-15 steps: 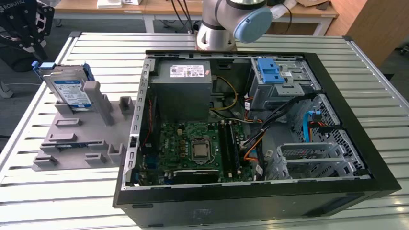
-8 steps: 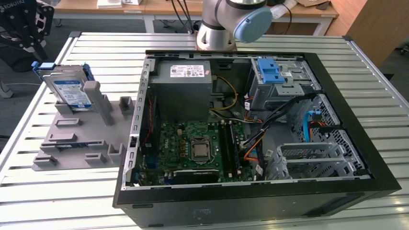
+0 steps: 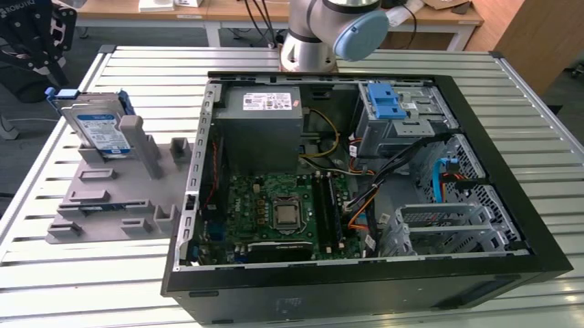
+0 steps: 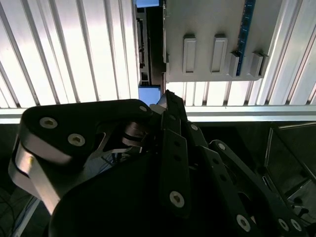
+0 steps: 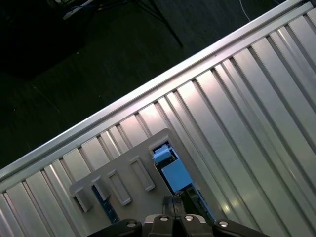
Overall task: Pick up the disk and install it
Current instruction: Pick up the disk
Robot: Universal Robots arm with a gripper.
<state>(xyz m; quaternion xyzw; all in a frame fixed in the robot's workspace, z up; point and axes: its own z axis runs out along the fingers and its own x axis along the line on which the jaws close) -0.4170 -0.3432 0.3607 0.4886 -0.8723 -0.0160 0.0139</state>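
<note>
The disk [image 3: 98, 126] stands upright on edge in a grey holder [image 3: 109, 198] on the table, at the exterior view's left. It is silver-grey with a white-and-blue label and a blue frame. In the first wrist view the disk's blue edge [image 5: 170, 170] shows from above, just beyond my fingertips. A patch of the disk's blue frame [image 4: 149, 94] also sits beside the finger ends in the second wrist view. My gripper [image 4: 165, 101] hangs above the holder. Its black finger links run together at the tip, and nothing is between them. The dark gripper [image 3: 37, 68] sits at the exterior view's upper left, apart from the disk.
An open computer case [image 3: 511, 273] lies at the middle and right of the slatted metal table [image 3: 548, 137]. Inside are a motherboard, cables, a grey power supply [image 3: 264, 116] and a drive cage with a blue latch [image 3: 385, 101]. The arm's base [image 3: 315, 41] stands behind the case. The table edge and dark floor [image 5: 74, 74] are close by.
</note>
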